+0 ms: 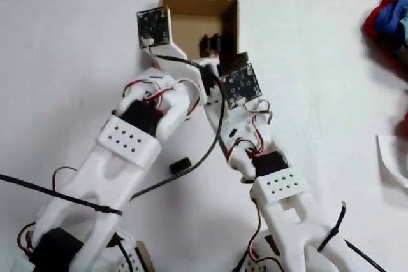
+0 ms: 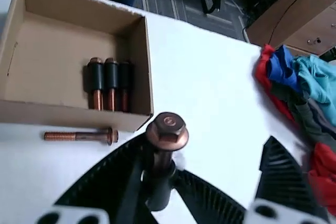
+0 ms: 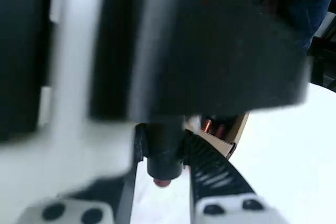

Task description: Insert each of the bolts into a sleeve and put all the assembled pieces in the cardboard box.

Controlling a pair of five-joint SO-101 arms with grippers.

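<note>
Beside the cardboard box point(image 2: 140, 61), right gripper point(image 3: 163, 141) clamps the sleeve point(image 3: 164, 160) — left gripper point(image 2: 210, 150) gapes wide.

On my white counter point(image 1: 319, 42), a heap of red, blue and teal cloth point(image 1: 387, 16) lies at the frame's right edge. Below it sits a curved white piece point(image 1: 382, 151). Wooden furniture point(image 2: 310, 19) fills my left wrist view's upper right.

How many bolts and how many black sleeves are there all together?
Bolts: 5 (3 in the cardboard box, 1 loose, 1 held)
Sleeves: 5 (3 in the box, 1 loose, 1 held)
Total: 10
</note>
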